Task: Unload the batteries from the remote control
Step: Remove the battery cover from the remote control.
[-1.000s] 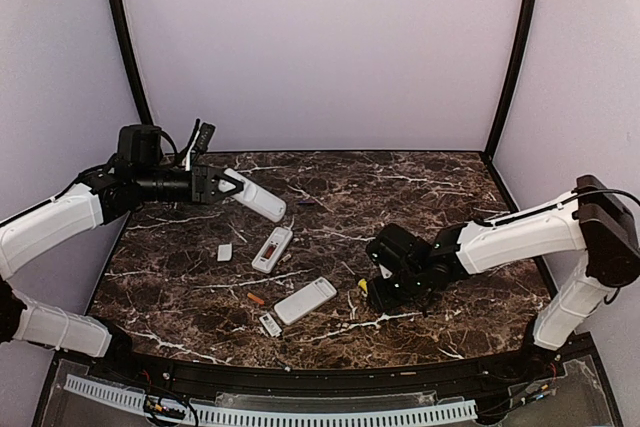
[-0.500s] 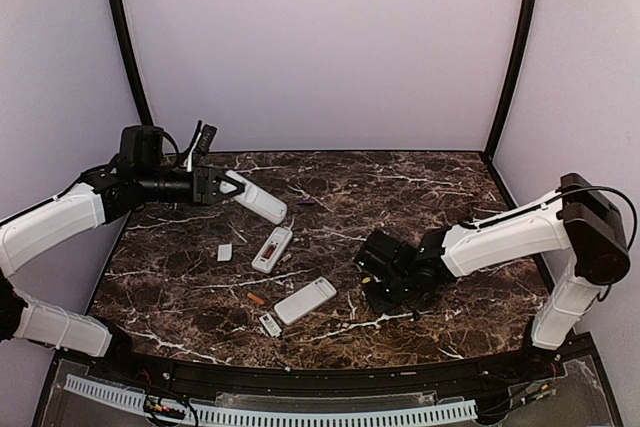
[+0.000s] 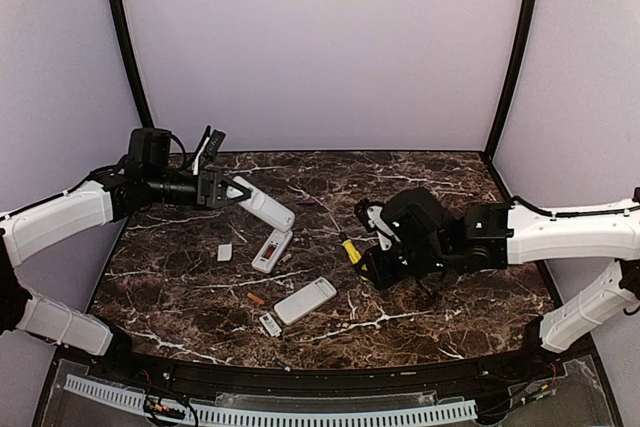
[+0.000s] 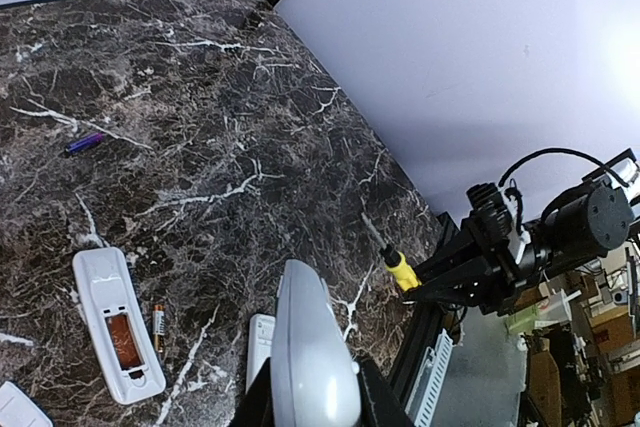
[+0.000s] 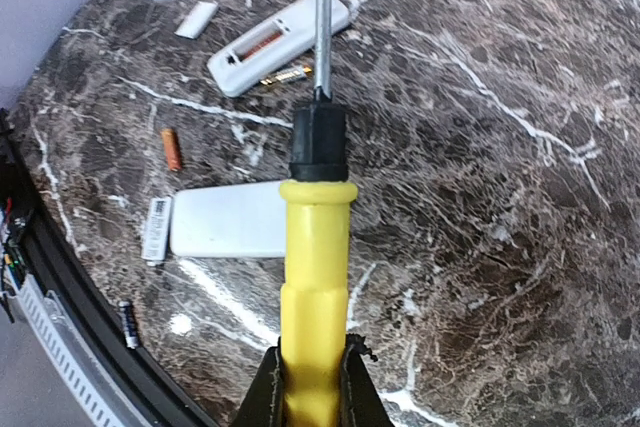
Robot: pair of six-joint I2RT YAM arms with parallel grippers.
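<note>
The left hand (image 3: 226, 190) is clamped on a white remote (image 3: 264, 209) and holds it up in the air over the back left of the tabletop (image 3: 430, 187). I cannot see the battery side of that remote, so I cannot tell if anything is inside. The right hand (image 5: 312, 385) is squeezed tight on the yellow handle of a screwdriver (image 5: 316, 247). The metal tip points toward the back of the tabletop, not at the open remote (image 3: 272, 249) that lies between the two arms, and it does not touch it. This open remote has its back cover off. One orange battery (image 4: 122, 332) sits inside it, and a second battery (image 4: 158, 322) lies on the tabletop just beside it. A loose orange battery (image 3: 257, 299) lies nearer the front, close to a third remote (image 3: 305, 301). That one lies flat and looks shut. One small white cover (image 3: 224, 252) lies to the left of the open remote, and another small cover (image 3: 270, 325) lies near the front edge. The job looks partly done. Two batteries are out, and at least one is left to lift out of the open remote. The shut remote and the one in the air may need emptying too.
</note>
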